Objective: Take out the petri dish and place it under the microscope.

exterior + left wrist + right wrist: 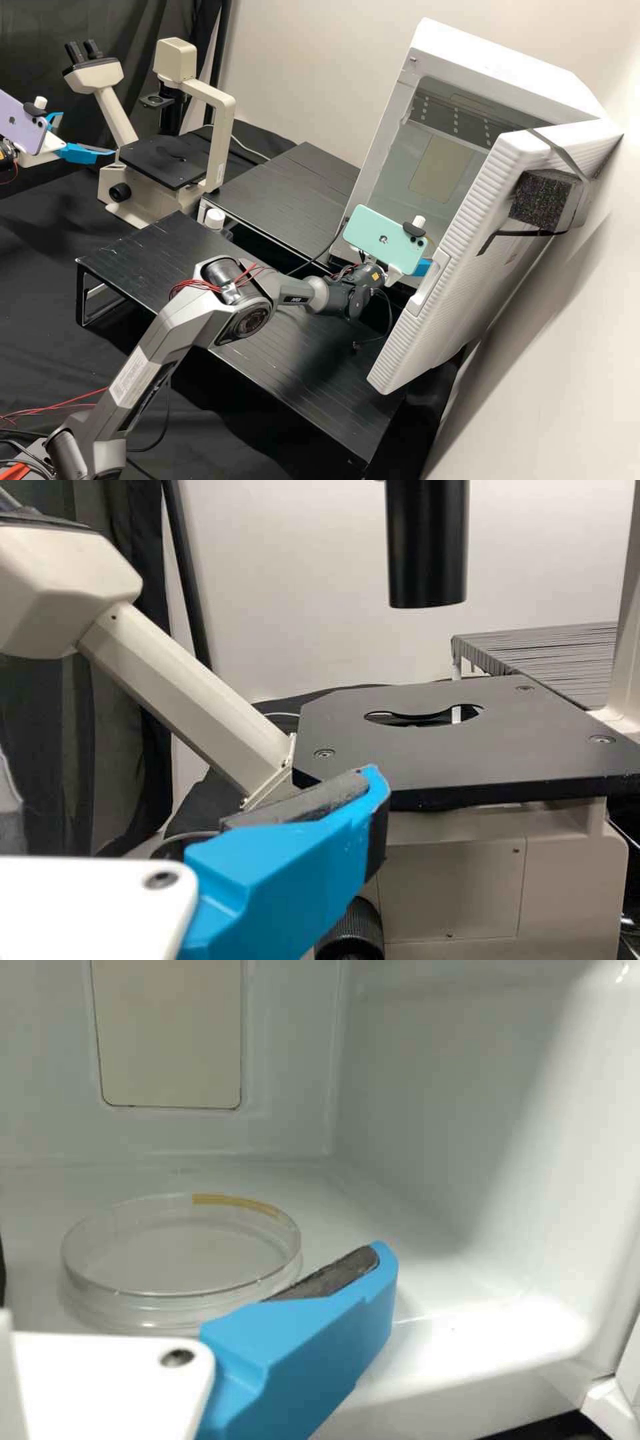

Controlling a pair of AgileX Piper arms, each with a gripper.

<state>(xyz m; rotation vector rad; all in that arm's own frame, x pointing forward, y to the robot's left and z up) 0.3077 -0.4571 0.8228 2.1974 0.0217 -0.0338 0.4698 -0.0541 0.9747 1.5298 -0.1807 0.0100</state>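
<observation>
Right arm (pixel 157 333), near, its tool (pixel 421 268) open beside the clear dish (pixel 180 1255) inside the white cabinet (pixel 507 63), right.
Far left, the left tool (pixel 89 133) hangs open near the microscope (pixel 160 160).

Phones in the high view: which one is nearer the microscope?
The lavender phone, at the left edge beside the microscope; the mint green phone is over by the open white door.

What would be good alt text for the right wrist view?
A clear petri dish with a yellow strip on its rim lies flat on the floor of a white chamber. One blue finger, nearer the camera, partly overlaps the dish in view; behind, a beige panel is set in the back wall.
</observation>
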